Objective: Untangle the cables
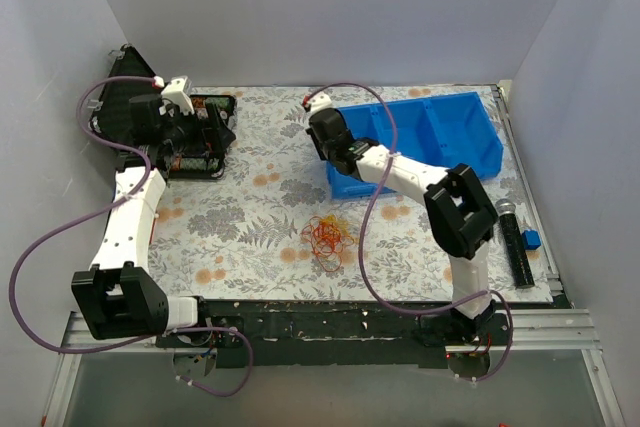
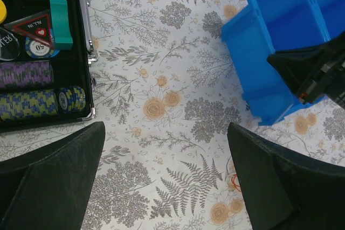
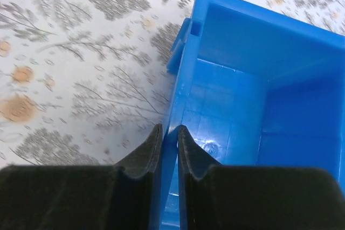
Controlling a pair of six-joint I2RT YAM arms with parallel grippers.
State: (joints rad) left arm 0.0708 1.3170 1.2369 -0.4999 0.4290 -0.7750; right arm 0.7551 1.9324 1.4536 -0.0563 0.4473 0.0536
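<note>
Your cables (image 1: 328, 237) lie in one small red and orange-yellow knot on the worktop (image 1: 250, 217). They sit in front of the blue bin (image 1: 460, 137), off its near-left corner, close to it but not touching. Neither claw has them.

Your right claw (image 3: 168, 133) is at the bin's left end. Its wrist view shows the two fingers pinched onto the bin's thin wall, one inside and one outside, so it grips the bin and not a cable. The compartment below it holds nothing. I judge this hold is meant to shift or steady the bin, perhaps to bring it nearer the knot as a place for freed strands. The pictures do not settle which.

Your left claw (image 2: 166, 127) hangs wide open with nothing between its fingers, well to the left of the bin and just beside an open chip case (image 2: 86, 36). A sliver of red loop shows at the edge of one finger. The claw looks parked there to stay clear of the right arm.

To the right of the bin lies a black microphone (image 1: 515, 242). The worktop wears a pale cloth printed with grey ferns and orange flowers, so orange strands may be hard for you to pick out against it. Plain pale walls (image 1: 350, 7) close in behind the bin and on both sides.
</note>
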